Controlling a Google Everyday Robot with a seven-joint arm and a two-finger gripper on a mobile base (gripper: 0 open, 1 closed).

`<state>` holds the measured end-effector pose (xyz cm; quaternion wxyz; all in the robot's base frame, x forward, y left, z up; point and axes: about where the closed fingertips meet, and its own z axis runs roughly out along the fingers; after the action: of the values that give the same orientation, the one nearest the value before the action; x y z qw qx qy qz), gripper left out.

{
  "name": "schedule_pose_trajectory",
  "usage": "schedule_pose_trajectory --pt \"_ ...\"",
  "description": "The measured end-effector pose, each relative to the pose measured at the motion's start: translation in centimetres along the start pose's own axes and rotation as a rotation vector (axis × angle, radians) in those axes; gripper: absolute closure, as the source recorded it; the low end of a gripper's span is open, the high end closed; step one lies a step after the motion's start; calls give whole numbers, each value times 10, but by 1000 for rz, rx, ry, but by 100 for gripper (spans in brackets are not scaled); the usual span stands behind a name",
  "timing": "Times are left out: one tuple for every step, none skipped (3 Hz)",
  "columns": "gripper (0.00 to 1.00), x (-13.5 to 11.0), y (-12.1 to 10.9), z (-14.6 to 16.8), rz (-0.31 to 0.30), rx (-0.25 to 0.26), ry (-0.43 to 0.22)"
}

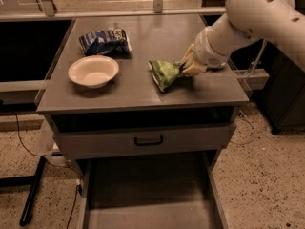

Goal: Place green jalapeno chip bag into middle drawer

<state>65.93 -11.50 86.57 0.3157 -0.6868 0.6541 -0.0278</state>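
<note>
Speckled floor (267,175) around a grey cabinet. Nearest: the middle drawer (147,185), pulled out low at the bottom, with a flat bare floor and low side walls. Above it is a shut grey drawer front (200,138) with a black handle (148,140).

On the grey countertop (143,92) a white bowl (93,71) sits upright at front left. The green jalapeno chip bag (164,73) lies on the countertop right of centre, well apart from the bowl and not in the drawer.

The gripper (183,68) is at the bag's right end, just over the countertop, with its jaws pinched on that end of the bag. The white arm (248,18) comes in from the upper right.

Further back on the left, a blue-and-white chip bag (104,41) lies just behind the bowl. A metal rail (119,14) runs along the back edge.
</note>
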Motion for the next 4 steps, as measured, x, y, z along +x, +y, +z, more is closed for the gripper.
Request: schedule_pose_trajectory --pt "100 -14 11 -46 19 56 -110" --pt "100 -29 30 -84 10 74 -100" --pt "100 -28 67 -118 29 86 -38" --pt "100 -23 120 -140 52 92 8"
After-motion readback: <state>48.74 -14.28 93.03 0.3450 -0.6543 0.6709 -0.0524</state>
